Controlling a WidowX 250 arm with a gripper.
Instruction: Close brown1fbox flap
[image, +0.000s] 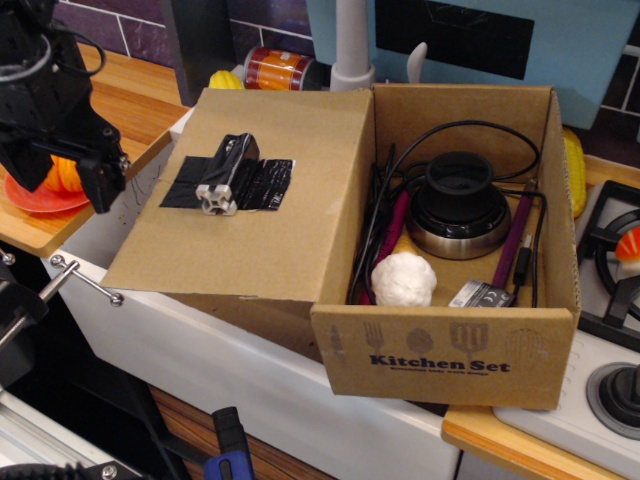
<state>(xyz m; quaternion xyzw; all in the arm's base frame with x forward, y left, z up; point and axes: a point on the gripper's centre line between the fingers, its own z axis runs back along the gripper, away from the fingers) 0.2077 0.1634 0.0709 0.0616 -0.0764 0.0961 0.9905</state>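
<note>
The brown1fbox (450, 360), printed "Kitchen Set", stands open on the counter's edge. Its flap (290, 245) lies folded out to the left, nearly flat, with a black tape patch (265, 185) and a small grey-white block (222, 185) facing up. Inside the box are a round black device (460, 205), a white lump (403, 280), cables and brushes. My black gripper (62, 178) hangs at the far left, beside the flap's left edge and apart from it. Its fingers (100, 185) point down with a gap between them and hold nothing.
An orange fruit on a red plate (30, 200) sits behind the gripper. A can (278, 68) and a white faucet (350, 45) stand behind the box. A stove (615, 300) is at the right. A metal rail (85, 280) juts out below the flap.
</note>
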